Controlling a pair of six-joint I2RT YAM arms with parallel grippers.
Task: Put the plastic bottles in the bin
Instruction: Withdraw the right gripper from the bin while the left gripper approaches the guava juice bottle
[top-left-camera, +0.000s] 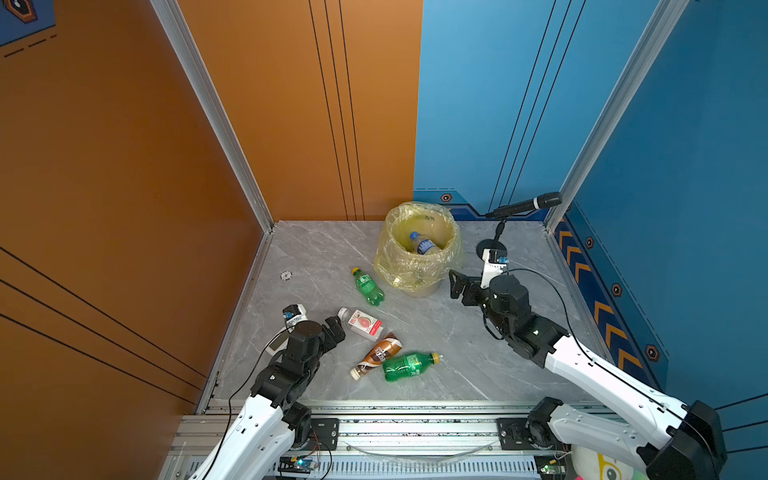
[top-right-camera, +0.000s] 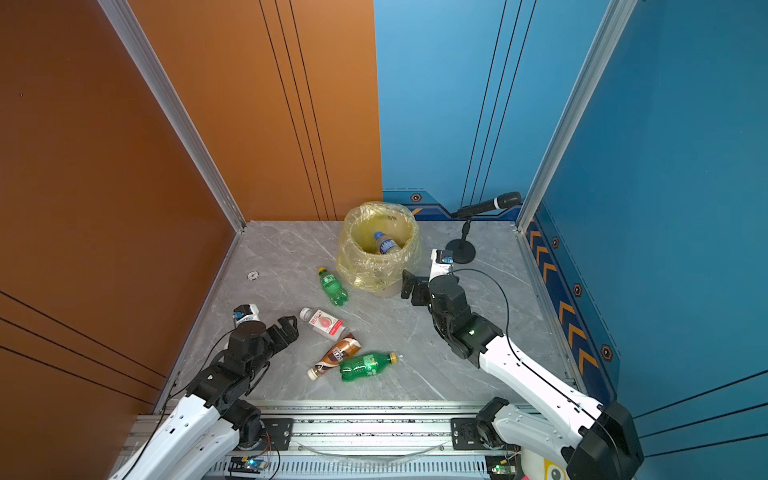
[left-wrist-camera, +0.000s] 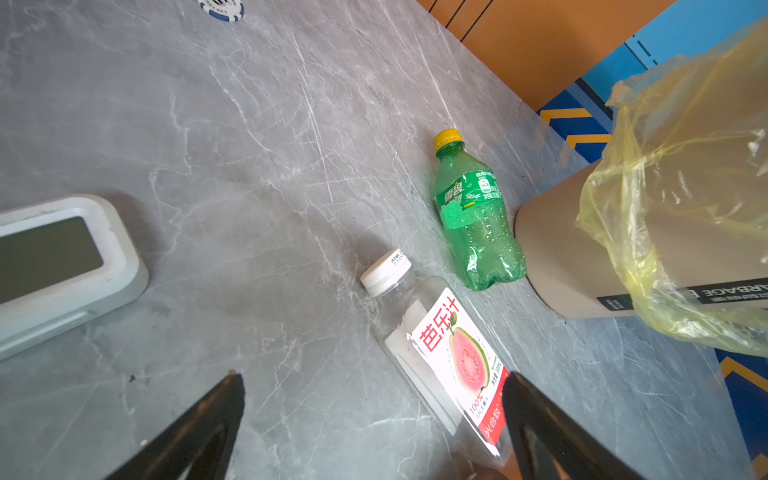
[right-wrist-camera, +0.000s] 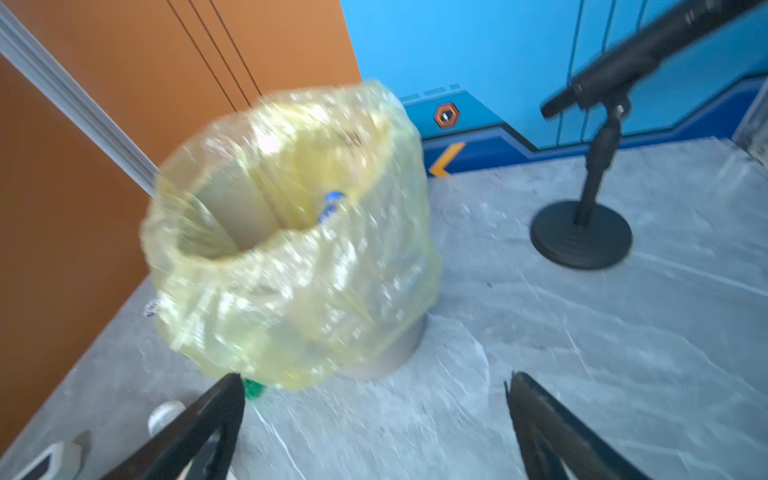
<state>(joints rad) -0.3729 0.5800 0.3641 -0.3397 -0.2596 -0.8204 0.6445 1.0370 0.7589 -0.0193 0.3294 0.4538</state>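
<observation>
Grey marbled worktop (top-left-camera: 457, 353) spreads under both my arms. Closest to me, the nearer green bottle (top-left-camera: 409, 365) lies on its side against the brown-and-white bottle (top-left-camera: 376, 356). If I grab either one, I expect the other to roll off.

Just past them the square white-capped bottle (left-wrist-camera: 440, 353) lies flat. My left jaws hang wide open to the left of its cap end, holding nothing. It sits off-centre to them. Closing on it like that could pinch only an edge, and the slick plastic could skid away or spin.

Farther on, the farther green bottle (top-left-camera: 368, 286) lies with its base right by the foot of the bin (left-wrist-camera: 561, 257). I cannot tell whether they touch. Reaching for it risks nudging the bin or snagging the loose yellow bag (right-wrist-camera: 291, 291).

My right jaws stand wide open and empty just beside the bin. A careless swing here could catch the bag and tip the bin over. Inside I can see only one blue-capped bottle (top-left-camera: 422, 243). Four bottles are left on the worktop.

Behind stands a microphone (top-left-camera: 523, 206), which a high lift on that side might clip.
</observation>
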